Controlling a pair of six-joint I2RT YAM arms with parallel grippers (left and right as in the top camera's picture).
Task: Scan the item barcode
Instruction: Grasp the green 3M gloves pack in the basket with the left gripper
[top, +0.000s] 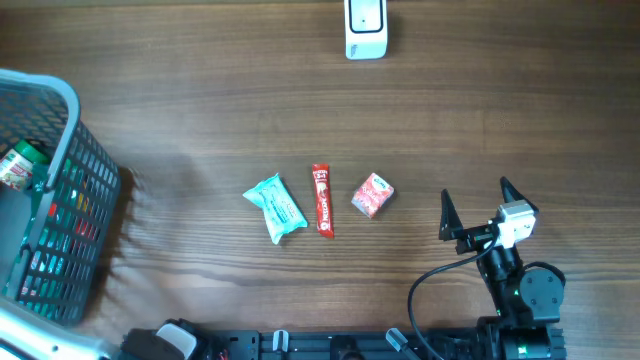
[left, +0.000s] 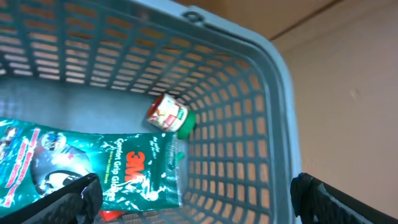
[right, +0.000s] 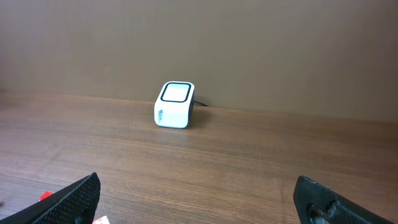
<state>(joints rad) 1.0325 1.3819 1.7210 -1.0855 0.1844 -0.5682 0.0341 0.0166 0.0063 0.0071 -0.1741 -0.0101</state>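
Three items lay in a row in the middle of the bench (top: 200, 100) in the overhead view, none touching: teal packet (top: 275, 207), red bar (top: 322, 200), small red box (top: 373, 195). Scanner (top: 365, 28) stood at the far edge, grey basket (top: 70, 200) at the left edge. Right claw (top: 475, 188) hovered toward the near right corner, fingers apart, empty, near the box but clear of it.

Left wrist view: left claw (left: 196, 186) spread wide over the basket, gripping nothing; green 3M pack (left: 93, 168) and small jar (left: 168, 114) lay inside.

Right wrist view: right claw apart, scanner upright well ahead.
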